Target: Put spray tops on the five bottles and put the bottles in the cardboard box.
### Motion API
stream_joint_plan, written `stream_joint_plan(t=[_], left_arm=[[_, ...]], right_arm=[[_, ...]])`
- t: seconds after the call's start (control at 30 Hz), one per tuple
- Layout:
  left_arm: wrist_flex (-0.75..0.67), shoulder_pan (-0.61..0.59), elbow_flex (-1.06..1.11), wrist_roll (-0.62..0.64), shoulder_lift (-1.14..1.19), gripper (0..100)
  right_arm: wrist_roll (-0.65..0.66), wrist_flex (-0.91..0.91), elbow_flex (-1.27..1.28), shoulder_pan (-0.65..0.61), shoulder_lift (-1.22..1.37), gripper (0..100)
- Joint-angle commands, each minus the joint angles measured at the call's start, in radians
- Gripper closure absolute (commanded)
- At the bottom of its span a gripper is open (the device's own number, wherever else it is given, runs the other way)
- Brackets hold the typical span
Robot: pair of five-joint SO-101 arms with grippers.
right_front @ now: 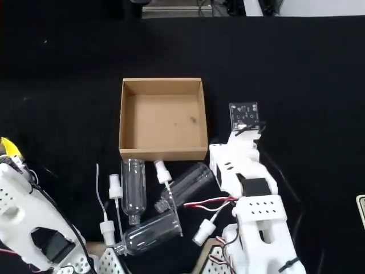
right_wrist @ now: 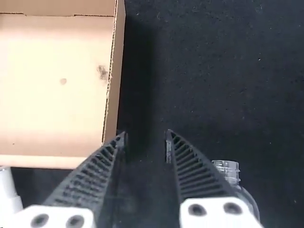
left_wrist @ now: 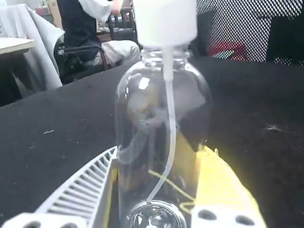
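Clear bottle (left_wrist: 161, 123) pinched in L gripper (left_wrist: 152, 199), jaws pressed on its body, neck pointing up. White spray top (left_wrist: 164, 19) sits on the neck w/ dip tube inside. R gripper (right_wrist: 146, 137) mostly shut and empty, low over the table just beside a corner of the cardboard box (right_front: 162, 153). Box holds nothing. Three loose bottles (right_front: 133, 185) and four loose tops (right_front: 116, 187) lie near its front wall. Step, prob.: seat top fully. Grip the body firmly, push straight along the neck axis, no tilt. Surface: black cloth table (right_front: 296, 68). Room behind: mesh-pattern panel (left_wrist: 247, 19).
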Motion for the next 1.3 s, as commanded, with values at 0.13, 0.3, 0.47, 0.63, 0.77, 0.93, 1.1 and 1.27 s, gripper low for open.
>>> stream_joint_plan(t=[0.13,0.3,0.47,0.63,0.77,0.93,1.1,1.27], left_arm=[[-0.012,-0.008,0.015,0.031,-0.006,77],[-0.012,-0.022,0.008,0.032,-0.006,65],[-0.012,-0.022,0.008,0.032,-0.006,67],[-0.012,-0.022,0.027,0.032,-0.083,67],[0.006,-0.019,0.082,0.032,-0.226,67],[0.269,-0.021,0.074,0.034,-0.394,67],[0.460,-0.018,0.061,0.077,-0.540,67],[0.529,-0.012,0.068,0.074,-0.617,68]], right_arm=[[0.006,-0.023,-0.004,-0.006,-0.019,89.2],[0.006,-0.023,-0.004,-0.006,-0.019,89.2],[0.008,-0.023,-0.004,-0.006,-0.018,89.2],[0.008,-0.026,0.004,-0.008,-0.018,89.2],[0.008,-0.028,0.004,-0.008,-0.018,89.2],[0.008,-0.023,0.004,-0.008,-0.018,89.2],[0.008,-0.023,0.005,-0.006,-0.018,89.2],[0.008,-0.023,0.005,-0.003,-0.018,89.2]])
